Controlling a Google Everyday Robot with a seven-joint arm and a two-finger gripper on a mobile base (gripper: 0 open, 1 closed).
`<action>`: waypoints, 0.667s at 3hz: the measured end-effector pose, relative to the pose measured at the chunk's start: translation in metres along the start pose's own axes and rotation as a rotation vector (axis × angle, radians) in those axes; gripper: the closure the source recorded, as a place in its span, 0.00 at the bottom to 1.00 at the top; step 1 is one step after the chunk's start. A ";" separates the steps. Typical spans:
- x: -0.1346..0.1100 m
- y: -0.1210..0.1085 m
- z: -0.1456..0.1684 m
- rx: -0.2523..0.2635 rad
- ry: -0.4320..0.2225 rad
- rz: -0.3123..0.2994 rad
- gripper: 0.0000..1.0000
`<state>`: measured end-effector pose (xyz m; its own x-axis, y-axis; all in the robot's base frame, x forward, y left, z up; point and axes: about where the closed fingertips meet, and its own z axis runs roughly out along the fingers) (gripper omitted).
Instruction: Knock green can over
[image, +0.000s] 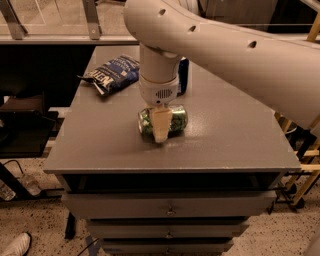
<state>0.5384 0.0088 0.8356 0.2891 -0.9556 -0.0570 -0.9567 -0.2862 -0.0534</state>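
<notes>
Green can (179, 119) lies on side, middle of grey table (235, 145). Gripper (161, 125) points down directly over can, covering its centre; grip state cannot tell. Blue chip bag (114, 72) and dark blue can (183, 75) stand behind.

With my pincer (160, 135) low over the flat grey cabinet top (240, 132), I see a crumpled blue snack bag (113, 73) beyond-left, a dark blue metal can (184, 76) just behind.
</notes>
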 end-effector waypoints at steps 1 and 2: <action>0.000 0.000 0.000 0.003 -0.001 0.000 0.00; 0.000 0.000 0.000 0.003 -0.001 0.000 0.00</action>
<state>0.5386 0.0092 0.8357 0.2892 -0.9555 -0.0578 -0.9565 -0.2861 -0.0562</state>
